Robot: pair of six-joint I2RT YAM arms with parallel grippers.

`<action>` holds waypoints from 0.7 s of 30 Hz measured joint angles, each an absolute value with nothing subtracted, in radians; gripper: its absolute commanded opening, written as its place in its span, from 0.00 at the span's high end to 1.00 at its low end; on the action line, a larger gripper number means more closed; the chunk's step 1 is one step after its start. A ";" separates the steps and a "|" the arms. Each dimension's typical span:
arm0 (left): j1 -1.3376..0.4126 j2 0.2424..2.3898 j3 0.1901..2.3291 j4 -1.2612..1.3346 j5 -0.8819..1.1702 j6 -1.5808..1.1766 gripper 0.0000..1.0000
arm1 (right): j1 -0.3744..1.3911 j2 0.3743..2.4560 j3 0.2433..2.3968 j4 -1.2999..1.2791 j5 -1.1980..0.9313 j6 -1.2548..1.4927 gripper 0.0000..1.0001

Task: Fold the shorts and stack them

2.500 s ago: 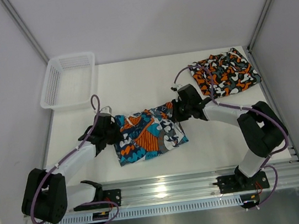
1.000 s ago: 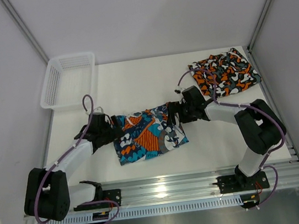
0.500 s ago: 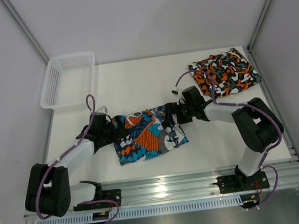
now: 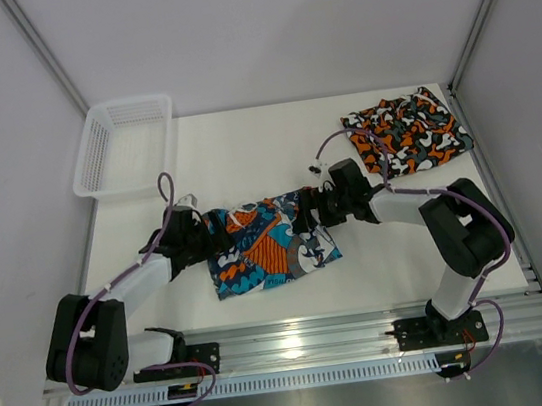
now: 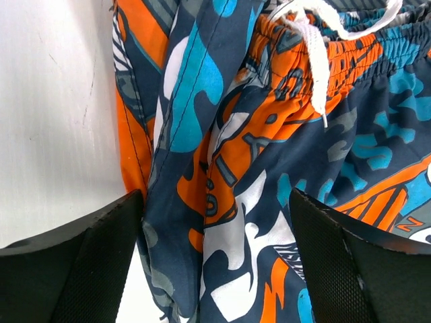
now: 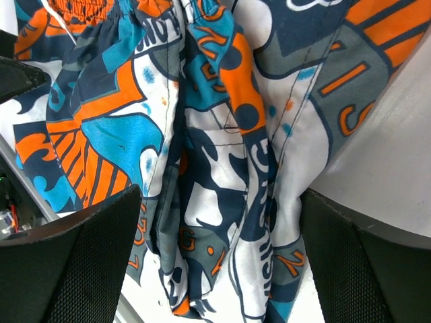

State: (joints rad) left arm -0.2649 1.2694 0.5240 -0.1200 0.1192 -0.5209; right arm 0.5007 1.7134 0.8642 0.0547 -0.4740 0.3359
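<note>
Straddling cartoon shorts (image 4: pixel 269 246), both end effectors (image 5: pixel 215 225) (image 6: pixel 219 225) gape wide.

Matt cloth shorts (image 4: pixel 269 247), plastic mesh basket (image 4: pixel 124 143)

White mesh basket (image 4: pixel 122 148) — far-left corner of table (image 4: pixel 244 156).

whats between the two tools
The blue-teal cartoon shorts fill the gap: the left tool and the right tool stand open at opposite edges of them. The top view shows this best.
</note>
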 measured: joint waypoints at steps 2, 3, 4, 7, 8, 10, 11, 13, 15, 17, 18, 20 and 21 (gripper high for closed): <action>-0.265 1.269 0.518 -0.115 0.121 -0.520 0.14 | 0.515 1.710 0.864 0.051 -0.450 0.331 0.05; -0.265 1.269 0.517 -0.114 0.124 -0.519 0.15 | 0.524 1.709 0.865 0.049 -0.439 0.327 0.06; -0.265 1.268 0.517 -0.113 0.127 -0.519 0.16 | 0.531 1.708 0.865 0.049 -0.429 0.323 0.06; -0.265 1.263 0.515 -0.110 0.135 -0.518 0.22 | 0.548 1.707 0.865 0.047 -0.406 0.315 0.12; -0.265 1.262 0.513 -0.105 0.136 -0.516 0.26 | 0.554 1.707 0.865 0.045 -0.397 0.313 0.17; -0.265 1.261 0.508 -0.099 0.136 -0.516 0.30 | 0.567 1.705 0.867 0.037 -0.371 0.308 0.22; -0.265 1.261 0.505 -0.096 0.137 -0.514 0.35 | 0.574 1.705 0.867 0.031 -0.358 0.307 0.30; -0.265 1.257 0.502 -0.093 0.136 -0.516 0.40 | 0.589 1.705 0.874 0.012 -0.329 0.299 0.39; -0.265 1.252 0.499 -0.089 0.136 -0.516 0.43 | 0.599 1.705 0.876 -0.007 -0.309 0.295 0.48; -0.266 1.250 0.499 -0.089 0.136 -0.514 0.44 | 0.607 1.705 0.879 -0.023 -0.294 0.294 0.52; -0.267 1.250 0.499 -0.088 0.136 -0.514 0.45 | 0.610 1.705 0.880 -0.029 -0.287 0.293 0.53; -0.270 1.250 0.499 -0.089 0.134 -0.515 0.49 | 0.619 1.705 0.885 -0.039 -0.273 0.293 0.57; -0.273 1.251 0.499 -0.089 0.132 -0.514 0.51 | 0.620 1.705 0.889 -0.046 -0.267 0.294 0.58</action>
State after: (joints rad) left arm -0.2733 1.2507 0.4988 -0.0887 0.1318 -0.5144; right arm 0.6201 1.7054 0.8890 -0.0460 -0.2668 0.2935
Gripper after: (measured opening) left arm 0.529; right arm 0.444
